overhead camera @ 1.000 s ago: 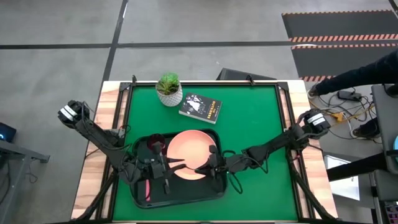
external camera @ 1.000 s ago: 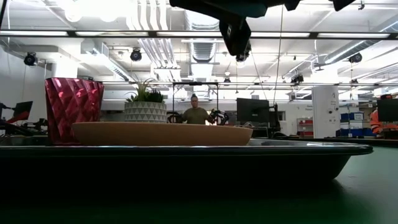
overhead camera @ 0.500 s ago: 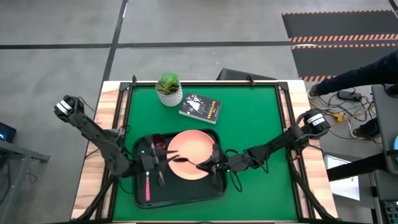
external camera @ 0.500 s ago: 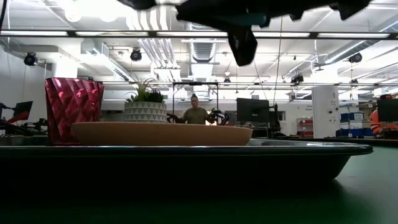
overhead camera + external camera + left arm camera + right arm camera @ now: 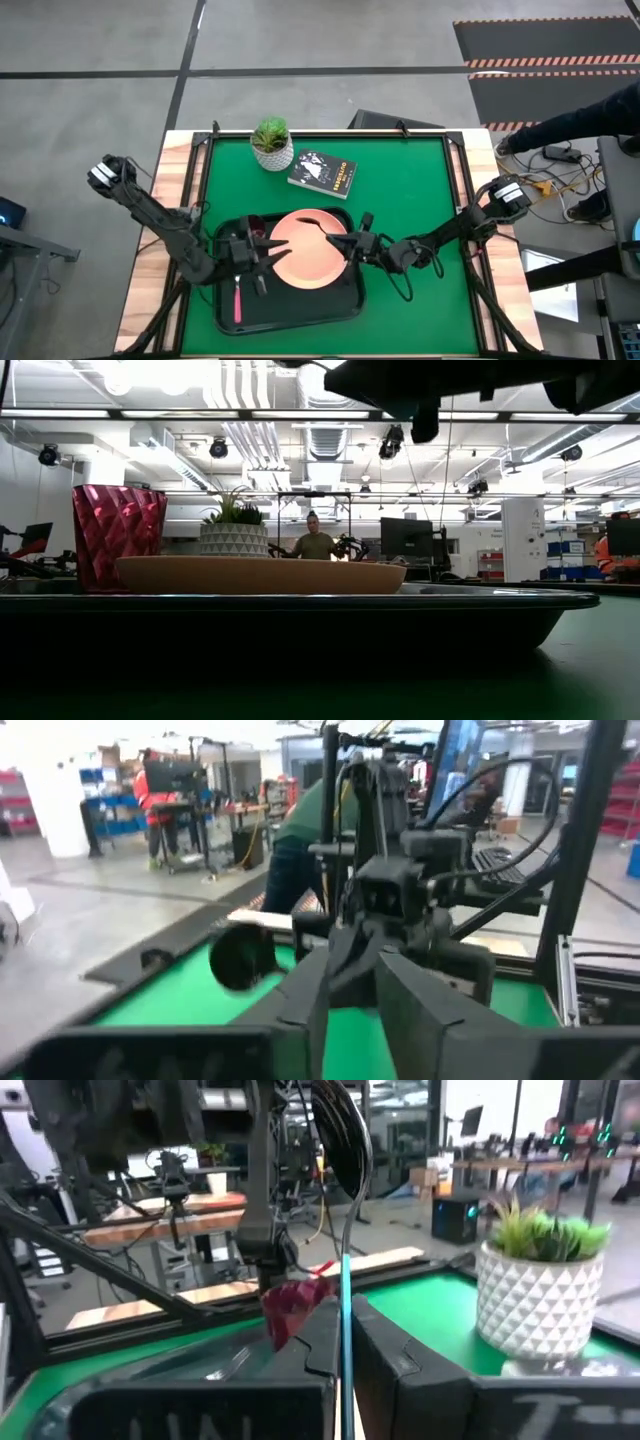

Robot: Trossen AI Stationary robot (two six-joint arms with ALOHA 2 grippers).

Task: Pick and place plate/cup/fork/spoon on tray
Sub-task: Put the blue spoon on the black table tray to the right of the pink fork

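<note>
Green counter [image 5: 400, 215] carries your large black rectangular tray [image 5: 345, 309] at 6 o'clock. Your right claw [image 5: 344, 1342], clamped on the slim blue-handled spoon [image 5: 346, 1295], hovers over the round salmon-pink plate [image 5: 305, 260]; only its wrist view shows the grip.

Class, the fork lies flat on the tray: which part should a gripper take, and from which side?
Take the fork by its pink handle, mid-length, from straight above, closing across its slim width: it lies flat beside the tray's left rim, likely blocking a sideways approach.

One tray [image 5: 290, 318], one plate [image 5: 300, 262], one cup [image 5: 252, 228], one fork [image 5: 237, 300], one spoon [image 5: 322, 229], one potted plant [image 5: 272, 144], one book [image 5: 323, 173]
</note>
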